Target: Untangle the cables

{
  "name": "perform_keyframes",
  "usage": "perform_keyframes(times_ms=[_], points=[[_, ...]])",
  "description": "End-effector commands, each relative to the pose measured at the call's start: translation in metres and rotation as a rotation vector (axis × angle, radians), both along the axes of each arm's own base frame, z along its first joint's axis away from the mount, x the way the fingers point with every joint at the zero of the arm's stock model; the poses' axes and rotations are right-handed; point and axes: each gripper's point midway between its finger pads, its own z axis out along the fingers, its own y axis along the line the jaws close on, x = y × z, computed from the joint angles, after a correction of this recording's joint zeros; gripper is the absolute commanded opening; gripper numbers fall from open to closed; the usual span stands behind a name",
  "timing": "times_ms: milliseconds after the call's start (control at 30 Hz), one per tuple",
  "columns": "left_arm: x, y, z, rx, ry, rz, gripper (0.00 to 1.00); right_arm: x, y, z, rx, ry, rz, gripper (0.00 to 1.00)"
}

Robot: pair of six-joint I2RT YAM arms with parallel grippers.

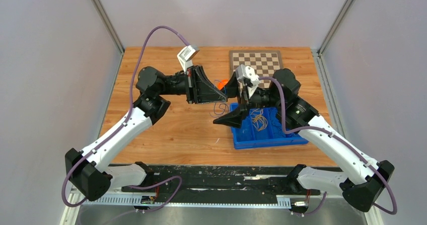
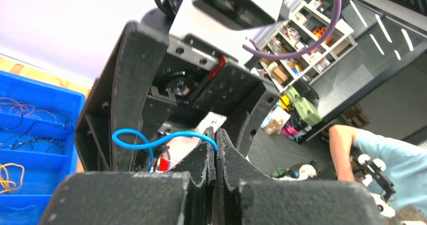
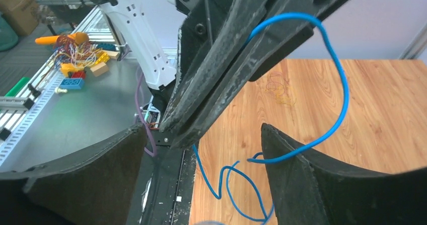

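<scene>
My left gripper (image 1: 219, 98) is shut on a thin blue cable (image 2: 136, 134), pinched at its closed fingertips (image 2: 216, 145). The blue cable (image 3: 338, 84) arcs up from those fingers and hangs in loops above the wooden table (image 3: 382, 99). My right gripper (image 3: 201, 129) is open wide and empty, one finger on each side of the left gripper's tip and the cable. In the top view it (image 1: 222, 106) sits at the blue tray's left end. Yellow (image 2: 9, 177), purple (image 2: 25, 109) and black (image 2: 35, 134) cables lie in the tray. Faint thin loops (image 3: 279, 86) lie on the wood.
The blue compartment tray (image 1: 241, 140) stands right of centre on the table. A checkerboard (image 1: 256, 61) lies at the back, with an orange object (image 1: 221, 84) behind the grippers. Bricks and a wire bundle (image 3: 75, 54) lie off the table. A person (image 2: 382, 154) is beyond the cell.
</scene>
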Motion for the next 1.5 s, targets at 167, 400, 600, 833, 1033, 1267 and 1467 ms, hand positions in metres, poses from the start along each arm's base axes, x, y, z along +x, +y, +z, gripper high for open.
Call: perform_keyframes(times_ms=[167, 400, 600, 833, 1033, 1267, 1467], points=[[0.029, -0.004, 0.023, -0.040, 0.033, 0.185, 0.00, 0.038, 0.000, 0.017, 0.118, 0.075, -0.274, 0.47], [0.063, 0.012, 0.018, -0.016, 0.121, 0.331, 0.00, 0.047, -0.015, 0.018, 0.116, 0.019, -0.383, 0.03], [0.093, 0.026, -0.020, 0.079, 0.283, 0.466, 0.00, 0.042, -0.035, 0.021, 0.098, -0.075, -0.435, 0.00], [0.065, 0.009, -0.079, 0.194, 0.340, 0.351, 0.01, 0.044, -0.046, 0.056, 0.140, -0.191, -0.471, 0.00], [0.031, 0.008, -0.085, 0.233, 0.162, 0.244, 0.45, 0.055, -0.062, 0.049, 0.108, -0.172, -0.519, 0.00], [0.076, 0.072, -0.106, 0.365, 0.017, 0.482, 1.00, 0.115, -0.157, -0.043, -0.223, 0.049, -0.881, 0.00], [0.090, 0.103, -0.135, 0.483, -0.036, 0.588, 1.00, 0.130, -0.253, -0.113, -0.419, 0.250, -1.073, 0.00]])
